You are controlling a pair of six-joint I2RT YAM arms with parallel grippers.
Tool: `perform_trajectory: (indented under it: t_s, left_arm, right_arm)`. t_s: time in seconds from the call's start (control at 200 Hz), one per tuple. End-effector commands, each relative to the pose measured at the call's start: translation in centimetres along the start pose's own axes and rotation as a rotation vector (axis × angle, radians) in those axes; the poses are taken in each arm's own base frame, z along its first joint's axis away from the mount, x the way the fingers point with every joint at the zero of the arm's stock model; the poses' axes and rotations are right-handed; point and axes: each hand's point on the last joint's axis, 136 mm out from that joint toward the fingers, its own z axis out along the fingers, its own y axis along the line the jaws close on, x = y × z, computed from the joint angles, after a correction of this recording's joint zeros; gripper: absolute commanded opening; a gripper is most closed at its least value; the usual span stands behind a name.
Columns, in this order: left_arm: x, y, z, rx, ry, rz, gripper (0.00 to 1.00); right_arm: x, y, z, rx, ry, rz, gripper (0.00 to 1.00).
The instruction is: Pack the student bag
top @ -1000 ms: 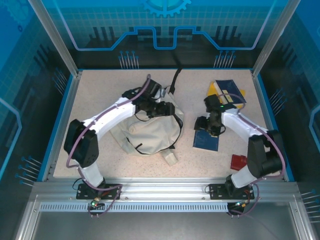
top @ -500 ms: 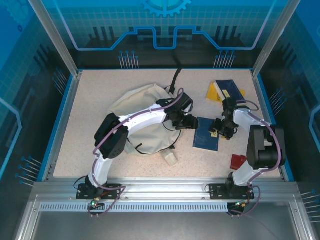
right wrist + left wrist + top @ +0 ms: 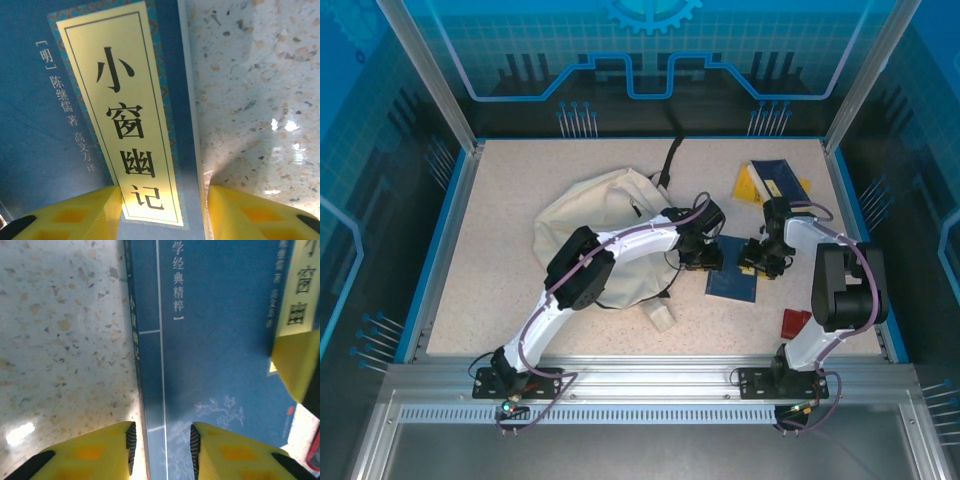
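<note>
The student bag, a cream backpack with black trim, lies slumped at the table's middle left. A blue book lies flat just to its right. My left gripper is down at the book's left edge. In the left wrist view its yellow fingers are apart and the left gripper straddles the spine of the book. My right gripper is at the book's right edge. Seen from the right wrist, the right gripper stands open across that edge of the book, beside the yellow title label.
A second blue book and a yellow triangle lie at the back right. A red object sits near the right arm's base. A small cream piece lies in front of the bag. A black strap trails toward the back.
My left arm has swung right, off the bag, down to the book's left edge. The right gripper has shifted to the book's right edge. Both pairs of jaws have narrowed.
</note>
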Motion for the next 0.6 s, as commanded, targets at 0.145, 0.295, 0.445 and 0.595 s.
perform_trajectory:
  t_s: [0.145,0.295,0.445,0.595]
  left_arm:
    - [1.3,1.2,1.8,-0.071,0.064,0.009,0.32]
    - [1.8,1.8,2.6,-0.101,0.084,0.017,0.28]
    - [2.2,2.5,3.1,-0.129,0.104,0.017,0.25]
    - [2.6,3.0,3.6,-0.143,0.117,0.011,0.24]
  right_arm:
    - [1.3,0.9,0.2,-0.036,0.058,-0.029,0.45]
    - [1.5,1.7,-1.2,0.027,0.031,-0.094,0.4]
    - [1.6,2.5,-2.5,0.054,0.016,-0.128,0.34]
    - [1.8,3.0,-3.5,0.059,0.006,-0.137,0.25]
